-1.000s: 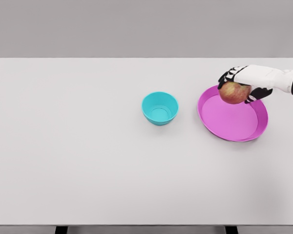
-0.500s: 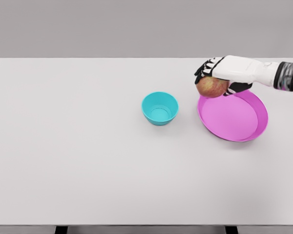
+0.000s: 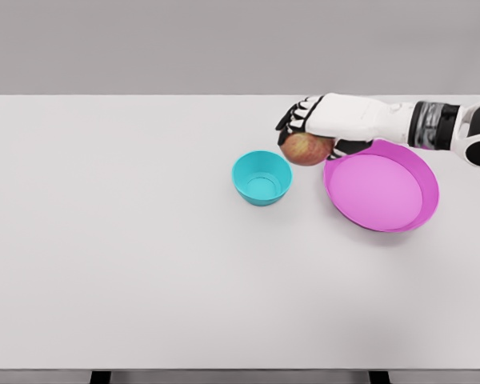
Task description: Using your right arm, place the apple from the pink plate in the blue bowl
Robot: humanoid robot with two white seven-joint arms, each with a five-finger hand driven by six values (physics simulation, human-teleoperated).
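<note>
A red-yellow apple (image 3: 306, 150) hangs in the air, gripped from above by my right hand (image 3: 314, 128), whose arm reaches in from the right edge. The apple is just right of the blue bowl (image 3: 262, 178) and left of the pink plate (image 3: 382, 191), above the table between them. The bowl sits near the table's centre with nothing visible inside. The pink plate holds nothing. My left arm does not show.
The white table (image 3: 128, 240) spreads wide to the left and toward the front edge. A grey wall stands behind its far edge.
My right hand has carried the apple leftward off the pink plate, from over the plate's far rim to a spot beside the blue bowl's right rim.
</note>
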